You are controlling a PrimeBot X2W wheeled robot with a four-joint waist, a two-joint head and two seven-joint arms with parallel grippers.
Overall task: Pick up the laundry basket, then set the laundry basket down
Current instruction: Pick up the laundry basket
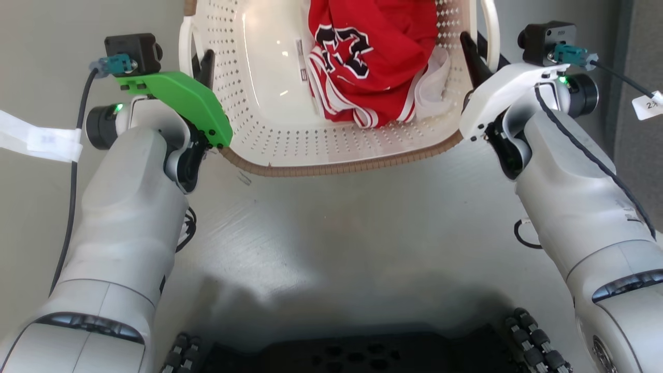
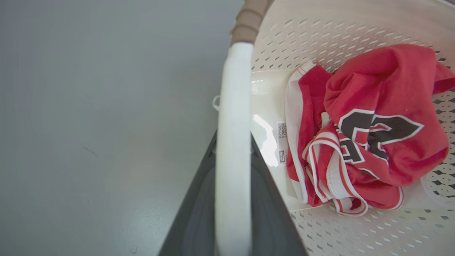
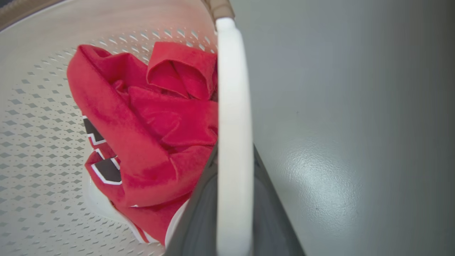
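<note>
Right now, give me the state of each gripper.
The left gripper is shut on the left handle of the laundry basket.
The right gripper is shut on its right handle.

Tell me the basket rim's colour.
Brown rim on the laundry basket; head view shows it best.

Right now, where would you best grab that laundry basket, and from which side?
Take the laundry basket by its two white side loops: left handle with the left tool, right handle with the right tool, each from its own outer side. The body is wide and rounded; each slim handle fits between two fingers, as here.
</note>
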